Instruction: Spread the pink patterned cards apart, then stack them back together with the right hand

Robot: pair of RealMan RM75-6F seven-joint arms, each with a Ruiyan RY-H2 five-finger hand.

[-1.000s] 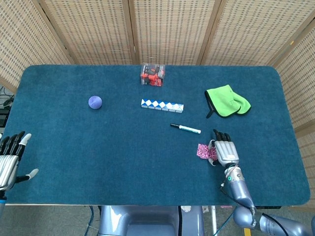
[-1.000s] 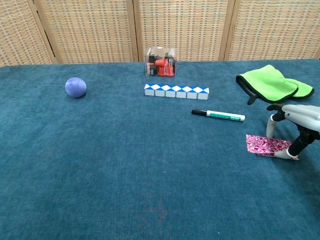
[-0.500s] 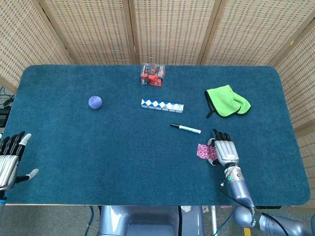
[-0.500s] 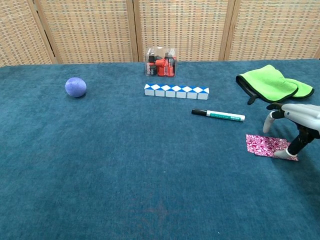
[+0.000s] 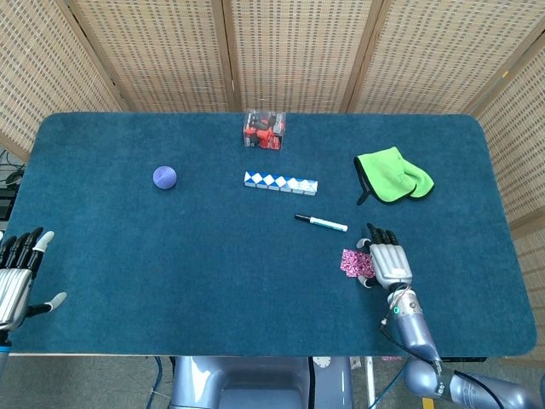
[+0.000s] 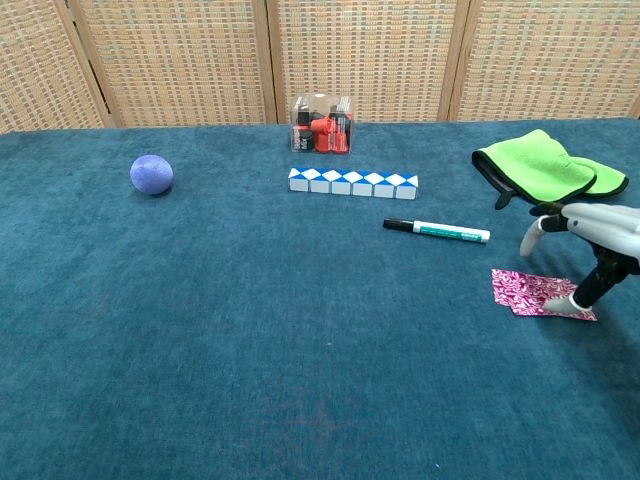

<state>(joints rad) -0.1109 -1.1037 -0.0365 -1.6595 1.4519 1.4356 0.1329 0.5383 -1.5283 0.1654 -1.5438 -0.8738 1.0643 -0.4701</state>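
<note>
The pink patterned cards [image 5: 350, 262] [image 6: 533, 291] lie flat on the blue cloth near the table's front right, slightly fanned. My right hand [image 5: 390, 260] [image 6: 598, 236] hovers over their right side with its fingers apart and raised. Only its thumb tip [image 6: 579, 298] touches the cards' near right corner, and nothing is gripped. My left hand [image 5: 17, 277] stays at the table's front left edge, fingers spread and holding nothing. It shows only in the head view.
A marker [image 5: 321, 223] [image 6: 437, 230] lies just behind and left of the cards. A green cloth [image 5: 392, 175] [image 6: 547, 168] is at the back right. Further off are a blue-white block strip [image 6: 352, 182], a clear box [image 6: 321, 124] and a purple ball [image 6: 151, 173].
The right hand's fingers have lifted off the cards and risen a little, while the thumb stays on the near right corner. The left hand has not moved.
</note>
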